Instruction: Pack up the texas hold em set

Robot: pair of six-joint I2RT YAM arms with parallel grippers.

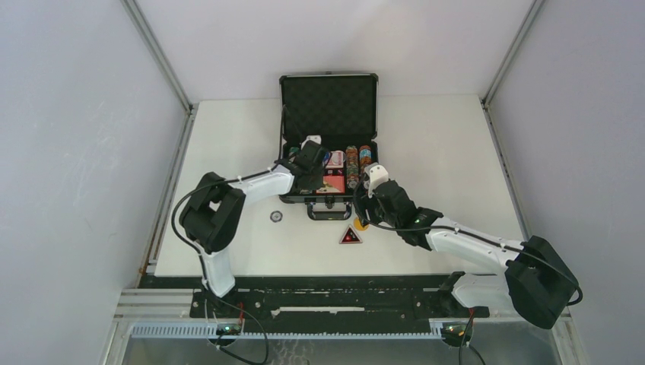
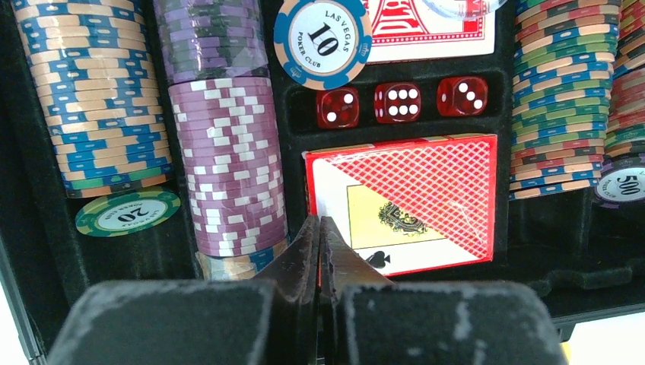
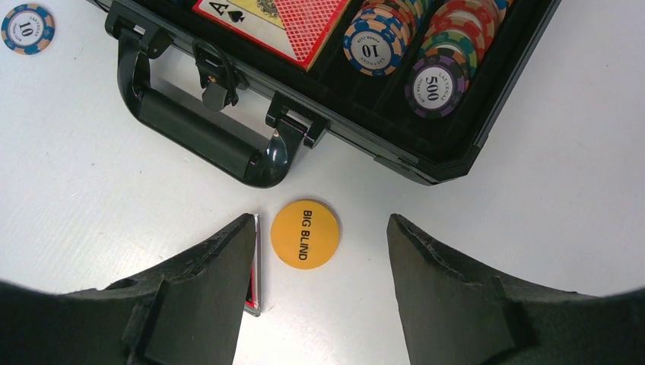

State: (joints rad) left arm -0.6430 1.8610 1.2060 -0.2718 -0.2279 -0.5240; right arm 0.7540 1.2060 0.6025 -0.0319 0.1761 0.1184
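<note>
Two jobs show: the left end effector [image 2: 320, 237], clenched empty, points at the red card box [image 2: 407, 201] inside the open case [image 1: 328, 106] at the counter's [image 1: 441, 152] far middle; the right end effector [image 3: 321, 224] — spread wide — straddles the yellow "BIG BLIND" button [image 3: 305, 233] beside the handle [image 3: 194, 125], seemingly to collect it; a chip [image 2: 322, 39] reads "LAS VEGAS POKER CLUB 10".

Glossy translucent dice [image 2: 397, 102] — matt foam lining [image 2: 293, 114]

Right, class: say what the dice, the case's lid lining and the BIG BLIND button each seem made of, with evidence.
Dice: likely translucent red plastic, glossy; light shows through them. Lid lining: black foam, matte; dimpled egg-crate surface. BIG BLIND button: probably plastic, smooth orange face with printed black lettering.
</note>
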